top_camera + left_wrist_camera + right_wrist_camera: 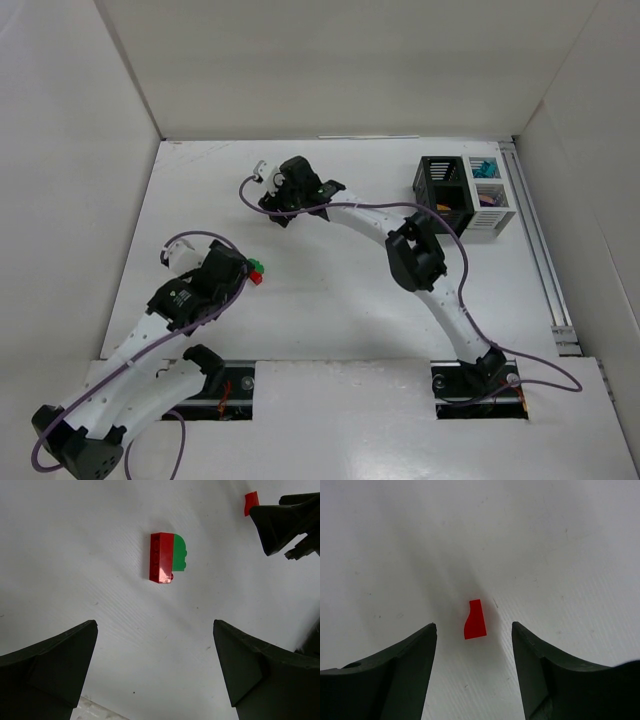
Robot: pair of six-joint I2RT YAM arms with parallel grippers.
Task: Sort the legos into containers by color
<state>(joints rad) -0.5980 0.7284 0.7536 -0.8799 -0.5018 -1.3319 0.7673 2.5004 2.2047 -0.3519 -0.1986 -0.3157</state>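
The left gripper (155,627) is hovering over the desk (75,540) with its jaws fully released, grasping nothing. Ahead of its fingertips a red brick (161,557) is lying flat on the desk, and a green piece (179,553) is touching its long side. Both are lying clear of the jaws. In the top view this pair is sitting just beside the left gripper's tip, left of the desk's centre.

The right gripper (473,629) is reaching across to the far left-centre of the desk and pointing down at a small red piece (475,620). This piece is lying on the desk between the two fingers, with white surface showing on either side of it. Neither finger is touching it, so the jaws are standing parted and gripping nothing. The left wrist view is showing the same small red piece beside one dark finger of the right gripper, apart from the red-and-green pair.

The containers (428,178) are sitting at the far right of the desk, black bins on the left of the cluster and white bins on the right. Teal pieces (487,167) are lying in the far white bin and purple pieces (488,198) in the near white bin. What the black bins are holding cannot be made out.
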